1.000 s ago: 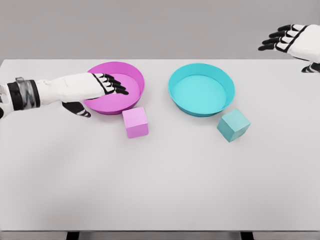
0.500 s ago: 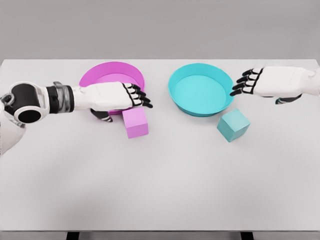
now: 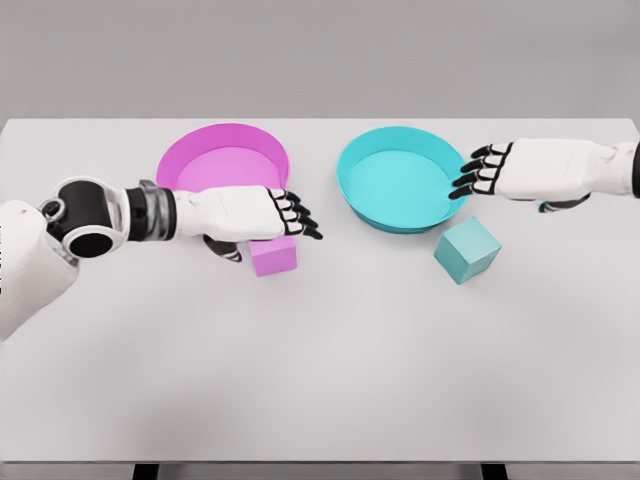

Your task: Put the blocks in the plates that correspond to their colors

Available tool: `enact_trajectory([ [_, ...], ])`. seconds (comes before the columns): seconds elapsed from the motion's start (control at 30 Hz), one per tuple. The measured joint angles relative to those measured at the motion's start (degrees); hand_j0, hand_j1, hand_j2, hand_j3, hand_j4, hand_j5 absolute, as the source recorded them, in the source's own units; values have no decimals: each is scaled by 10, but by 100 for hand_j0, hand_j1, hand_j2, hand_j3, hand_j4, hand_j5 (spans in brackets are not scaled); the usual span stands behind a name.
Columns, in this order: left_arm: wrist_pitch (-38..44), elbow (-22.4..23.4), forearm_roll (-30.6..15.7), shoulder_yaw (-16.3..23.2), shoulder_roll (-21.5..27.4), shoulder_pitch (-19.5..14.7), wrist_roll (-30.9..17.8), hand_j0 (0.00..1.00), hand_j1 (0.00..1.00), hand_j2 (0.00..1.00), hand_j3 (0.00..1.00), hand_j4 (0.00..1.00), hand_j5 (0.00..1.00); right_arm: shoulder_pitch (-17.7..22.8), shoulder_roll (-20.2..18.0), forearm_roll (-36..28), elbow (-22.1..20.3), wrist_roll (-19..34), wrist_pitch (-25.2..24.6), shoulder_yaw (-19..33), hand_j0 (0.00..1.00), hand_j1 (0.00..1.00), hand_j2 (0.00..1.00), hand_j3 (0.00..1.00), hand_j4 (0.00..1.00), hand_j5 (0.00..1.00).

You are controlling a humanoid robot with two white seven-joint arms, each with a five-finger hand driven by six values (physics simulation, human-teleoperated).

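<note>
A smooth, matte white desk (image 3: 320, 350) is seen carrying two round, shallow plates with glossy raised rims. The left hand (image 3: 262, 213), white-shelled with black-jointed fingers, is held flat and extended with nothing grasped, directly over the pink block (image 3: 273, 256), whose upper part is hidden beneath it. The pink plate (image 3: 225, 158) is found just behind this hand. The right hand (image 3: 515, 172) is likewise stretched out with loosely spread fingers and nothing held, its fingertips at the near rim of the cyan plate (image 3: 402, 180). The sharp-edged cyan block (image 3: 467, 250) is set on the desk below that hand, turned at an angle and apart from it.
</note>
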State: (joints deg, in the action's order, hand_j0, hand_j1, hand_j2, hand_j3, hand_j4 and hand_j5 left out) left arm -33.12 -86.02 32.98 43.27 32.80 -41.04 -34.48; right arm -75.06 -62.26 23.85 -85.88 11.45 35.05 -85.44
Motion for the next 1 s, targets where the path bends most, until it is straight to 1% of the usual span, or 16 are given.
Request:
enact_trajectory([
  [0.07, 0, 8, 1, 2, -6, -2, 0, 100, 100, 100, 100, 100, 100, 6, -14, -1, -5, -2, 0, 0, 100, 100, 100, 100, 100, 100],
  [0.17, 0, 14, 3, 4, -10, -3, 0, 100, 100, 100, 100, 100, 100, 18, -25, -6, -4, -8, 0, 1, 100, 100, 100, 100, 100, 100],
  [0.27, -1, 16, 3, 7, -12, -3, 0, 100, 100, 100, 100, 100, 100, 18, -28, -36, 16, -19, 0, 0, 100, 100, 100, 100, 100, 100],
  [0.37, 0, 18, 4, 11, -12, -3, 0, 100, 100, 100, 100, 100, 100, 31, -29, -54, 27, -23, 0, 0, 100, 100, 100, 100, 100, 100],
  [0.43, 0, 19, 5, 13, -13, -3, 0, 100, 100, 100, 100, 100, 100, 31, -28, -59, 30, -23, 0, 0, 92, 92, 92, 92, 92, 92],
  [0.53, 1, 30, 19, 14, -22, -4, 0, 100, 100, 100, 100, 100, 100, 31, -27, -61, 32, -21, 0, 0, 88, 88, 88, 88, 88, 88],
  [0.6, 1, 40, 26, 15, -28, -5, 0, 100, 100, 100, 100, 100, 100, 31, -27, -62, 32, -20, 0, 0, 83, 83, 83, 83, 83, 83],
  [0.7, 0, 52, 31, 15, -31, -5, 1, 100, 100, 100, 100, 100, 100, 31, -26, -62, 31, -19, 0, 0, 83, 83, 83, 83, 83, 83],
  [0.8, 0, 58, 33, 15, -32, -5, 1, 98, 98, 98, 98, 98, 98, 31, -26, -63, 32, -18, 0, 0, 86, 86, 86, 86, 86, 86],
  [0.93, -1, 61, 34, 17, -31, -5, 1, 79, 79, 79, 79, 79, 79, 34, -22, -62, 32, -18, 0, 0, 91, 91, 91, 91, 91, 91],
  [0.97, -1, 61, 34, 17, -31, -5, 2, 76, 76, 76, 76, 76, 76, 33, -21, -61, 31, -18, 0, 0, 96, 96, 96, 96, 96, 96],
  [1.0, 0, 62, 33, 17, -31, -5, 2, 75, 75, 75, 75, 75, 75, 33, -17, -60, 30, -17, 0, 0, 98, 98, 98, 98, 98, 98],
])
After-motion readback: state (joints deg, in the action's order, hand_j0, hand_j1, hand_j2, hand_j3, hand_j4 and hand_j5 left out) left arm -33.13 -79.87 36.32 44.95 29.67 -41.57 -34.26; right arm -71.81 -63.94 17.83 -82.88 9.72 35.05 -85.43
